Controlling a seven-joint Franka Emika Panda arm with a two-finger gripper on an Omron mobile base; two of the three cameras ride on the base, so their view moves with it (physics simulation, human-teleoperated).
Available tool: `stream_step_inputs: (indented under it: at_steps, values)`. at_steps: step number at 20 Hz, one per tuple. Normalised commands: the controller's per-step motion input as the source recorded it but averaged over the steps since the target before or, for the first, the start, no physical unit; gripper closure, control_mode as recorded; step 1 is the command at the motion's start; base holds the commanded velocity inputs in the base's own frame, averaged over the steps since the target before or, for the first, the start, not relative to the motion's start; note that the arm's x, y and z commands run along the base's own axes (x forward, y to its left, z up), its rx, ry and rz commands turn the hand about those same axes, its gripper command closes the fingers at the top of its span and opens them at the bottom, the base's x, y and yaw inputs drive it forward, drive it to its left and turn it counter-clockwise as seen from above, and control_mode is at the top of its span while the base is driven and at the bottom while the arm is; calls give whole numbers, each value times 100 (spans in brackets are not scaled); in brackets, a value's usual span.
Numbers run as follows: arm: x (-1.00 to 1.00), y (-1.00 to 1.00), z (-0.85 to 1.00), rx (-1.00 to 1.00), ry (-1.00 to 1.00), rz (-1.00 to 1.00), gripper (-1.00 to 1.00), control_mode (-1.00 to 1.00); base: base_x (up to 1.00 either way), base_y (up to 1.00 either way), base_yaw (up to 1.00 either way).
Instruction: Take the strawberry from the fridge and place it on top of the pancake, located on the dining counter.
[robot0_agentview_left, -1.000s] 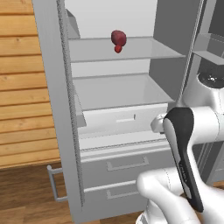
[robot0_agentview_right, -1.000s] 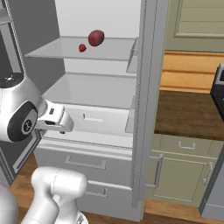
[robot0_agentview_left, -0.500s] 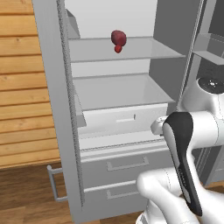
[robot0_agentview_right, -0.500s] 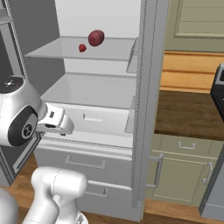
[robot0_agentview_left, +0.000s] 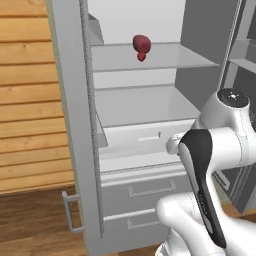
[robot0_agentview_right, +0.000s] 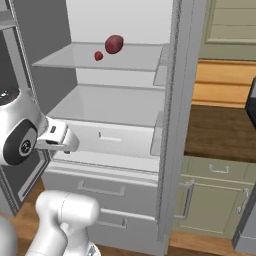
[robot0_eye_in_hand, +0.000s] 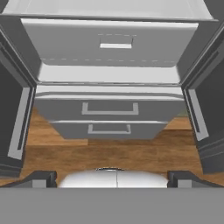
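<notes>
We count one strawberry (robot0_agentview_left: 141, 43) on the open fridge (robot0_agentview_left: 75, 125) upper shelf, near its front edge, room around it. Our pincer (robot0_eye_in_hand: 112, 177) spreads wide, empty, facing two lower drawers (robot0_eye_in_hand: 109, 109).

Base views flank open fridge (robot0_agentview_left: 150, 125); hand view faces drawers (robot0_eye_in_hand: 109, 116).
</notes>
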Motion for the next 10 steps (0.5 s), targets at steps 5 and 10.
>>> stream_step_inputs:
  at_steps: [5,10]
  values:
    - [0,0,0,0,0,0,-100,100,56,2,2]
    - [0,0,0,0,0,0,-100,100,60,-2,3]
